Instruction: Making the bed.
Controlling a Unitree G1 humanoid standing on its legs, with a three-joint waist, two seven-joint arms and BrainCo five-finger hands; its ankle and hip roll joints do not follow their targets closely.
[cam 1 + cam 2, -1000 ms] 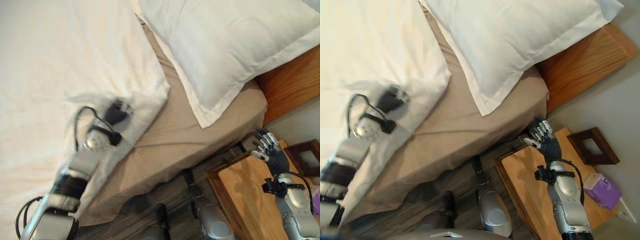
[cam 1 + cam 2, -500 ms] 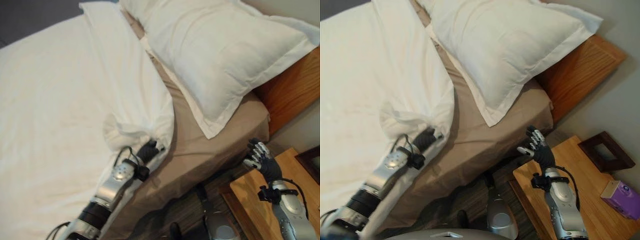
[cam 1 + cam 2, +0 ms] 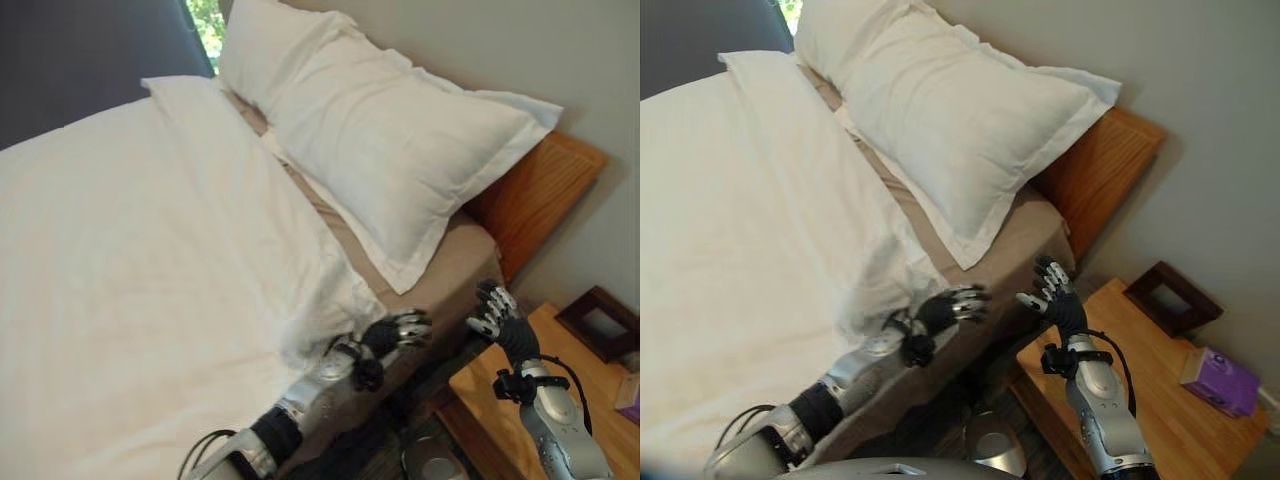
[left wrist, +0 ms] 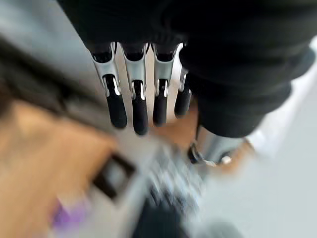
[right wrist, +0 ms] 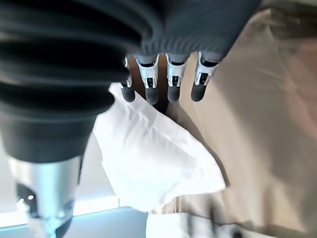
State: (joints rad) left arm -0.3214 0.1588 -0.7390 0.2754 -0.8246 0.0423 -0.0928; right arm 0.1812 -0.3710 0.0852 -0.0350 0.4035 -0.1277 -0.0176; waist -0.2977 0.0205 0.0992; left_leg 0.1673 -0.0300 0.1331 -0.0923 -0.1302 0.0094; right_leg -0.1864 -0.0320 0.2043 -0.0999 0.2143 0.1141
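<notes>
Two white pillows are lying against the wooden headboard on tan sheeting, with the white duvet covering the bed beside them. Both hands, left hand and right hand, are hovering with fingers relaxed, holding nothing, near a wooden nightstand.

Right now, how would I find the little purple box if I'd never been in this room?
Start at the bed's wooden headboard, then look down beside it to the wooden nightstand. The purple box sits near its far edge, next to a dark picture frame. It is the one purple thing among browns and whites.
</notes>
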